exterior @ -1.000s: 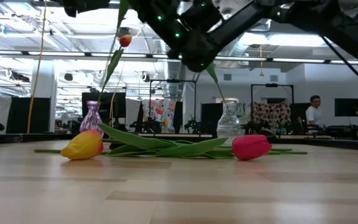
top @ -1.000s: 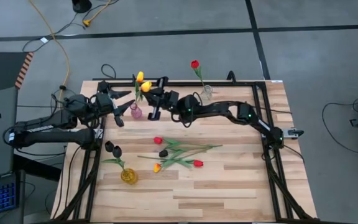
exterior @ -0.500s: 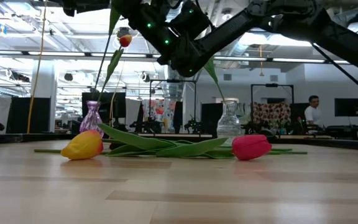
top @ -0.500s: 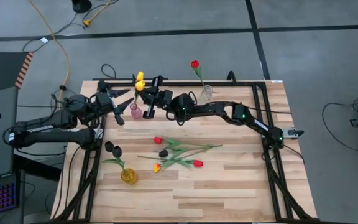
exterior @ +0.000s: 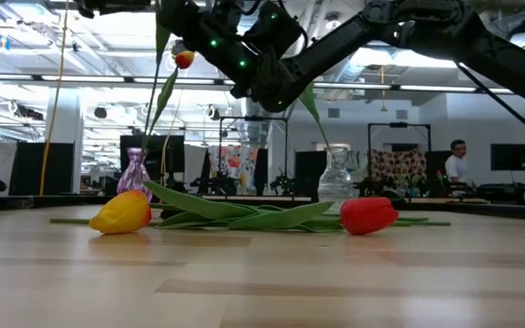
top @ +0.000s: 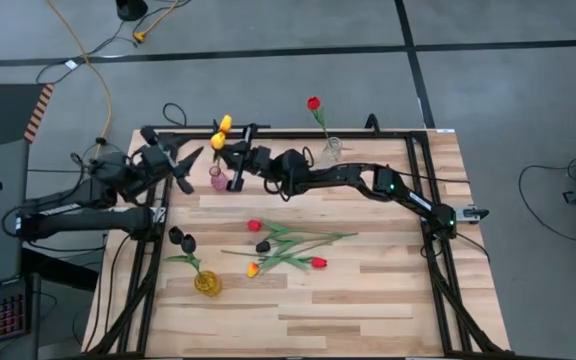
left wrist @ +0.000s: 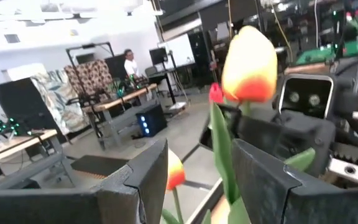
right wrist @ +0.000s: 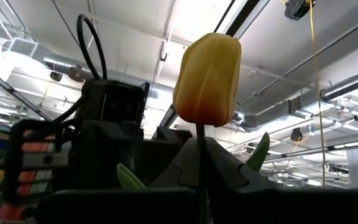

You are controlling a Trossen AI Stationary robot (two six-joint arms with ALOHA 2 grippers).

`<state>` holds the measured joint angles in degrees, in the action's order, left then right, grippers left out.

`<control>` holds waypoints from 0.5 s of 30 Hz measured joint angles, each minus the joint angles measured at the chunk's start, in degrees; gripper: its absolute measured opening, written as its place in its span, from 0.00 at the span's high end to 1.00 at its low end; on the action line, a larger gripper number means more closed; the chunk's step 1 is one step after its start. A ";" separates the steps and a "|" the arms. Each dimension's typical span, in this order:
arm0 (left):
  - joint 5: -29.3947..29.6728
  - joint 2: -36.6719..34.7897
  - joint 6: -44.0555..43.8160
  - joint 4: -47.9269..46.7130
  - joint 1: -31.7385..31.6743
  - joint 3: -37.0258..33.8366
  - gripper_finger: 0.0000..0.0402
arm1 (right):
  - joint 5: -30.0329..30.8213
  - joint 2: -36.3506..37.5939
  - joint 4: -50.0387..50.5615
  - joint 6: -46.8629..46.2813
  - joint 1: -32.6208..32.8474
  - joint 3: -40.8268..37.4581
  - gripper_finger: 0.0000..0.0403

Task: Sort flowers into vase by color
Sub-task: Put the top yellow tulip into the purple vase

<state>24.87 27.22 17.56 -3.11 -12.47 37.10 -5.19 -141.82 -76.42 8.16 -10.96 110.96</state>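
Observation:
A pink vase [top: 218, 181] near the far-left corner holds a yellow tulip [top: 226, 123]. My right gripper [top: 230, 163] reaches over from the right and is shut on a second yellow-orange tulip [top: 218, 141] [right wrist: 207, 78] just above that vase. My left gripper [top: 180, 163] is open on the vase's left; in its wrist view its fingers [left wrist: 135, 183] stand either side of the tulip's green stem [left wrist: 224, 155]. A clear vase [top: 333, 150] holds a red tulip [top: 314, 103]. An amber vase [top: 206, 283] holds near-black tulips [top: 178, 238]. Several loose tulips [top: 286, 246] lie mid-table. My right gripper pinches the yellow-orange tulip's thin stem [right wrist: 200, 146] below the head, between its two fingers. It comes tilted steeply upward from the table's right, with the fingers across the stem. The tulip stands upright in the hold; whether its lower end is inside the pink vase cannot be seen.
The loose flowers in the middle are a red [top: 254, 225], a near-black [top: 263, 246], a yellow [top: 253, 269] and another red [top: 318, 263] [exterior: 368, 214] tulip. Bare wood lies toward the near edge and right side. A person [exterior: 458, 164] stands in the room behind.
My right gripper has carried the yellow-orange tulip toward the table's left, from beside the pink vase to above it, still shut on the stem. My left gripper has drawn back a little toward the left edge, staying open.

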 joint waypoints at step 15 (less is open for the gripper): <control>-0.42 -6.78 -2.21 -5.31 0.00 0.02 0.59 | 0.48 0.00 9.47 -0.16 0.04 -0.01 0.89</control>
<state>24.45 20.44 15.35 -8.42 -12.47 37.12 -4.71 -141.82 -66.96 8.00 -10.92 110.95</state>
